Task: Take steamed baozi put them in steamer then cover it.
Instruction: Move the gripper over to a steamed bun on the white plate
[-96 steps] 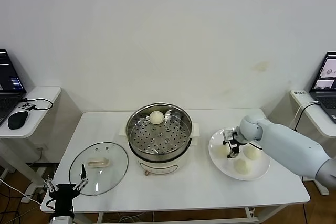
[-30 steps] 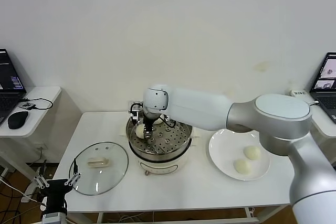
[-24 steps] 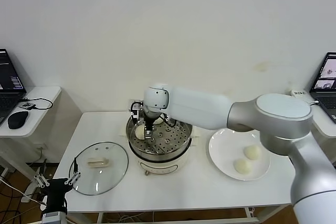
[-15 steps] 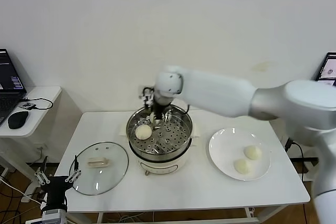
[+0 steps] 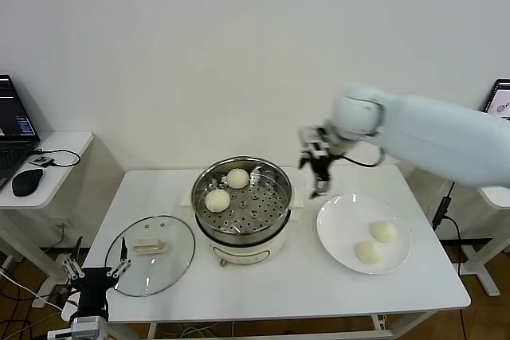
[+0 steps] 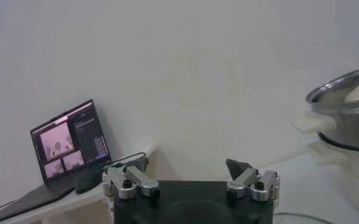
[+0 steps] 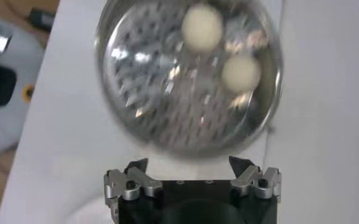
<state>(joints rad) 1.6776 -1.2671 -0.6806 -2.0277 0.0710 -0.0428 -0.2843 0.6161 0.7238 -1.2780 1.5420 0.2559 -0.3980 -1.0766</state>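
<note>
Spread and empty above the plate's (image 5: 344,246) back rim, right gripper (image 5: 316,166), with two baozi (image 5: 383,231) toward the worktop's right-front.

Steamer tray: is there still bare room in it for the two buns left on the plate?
Yes. In the steamer, two baozi crowd the far-left part; the perforated tray's near and right parts are bare. The plate is free on its left half, with two buns at its right. The right gripper hovers open between steamer and plate.
</note>
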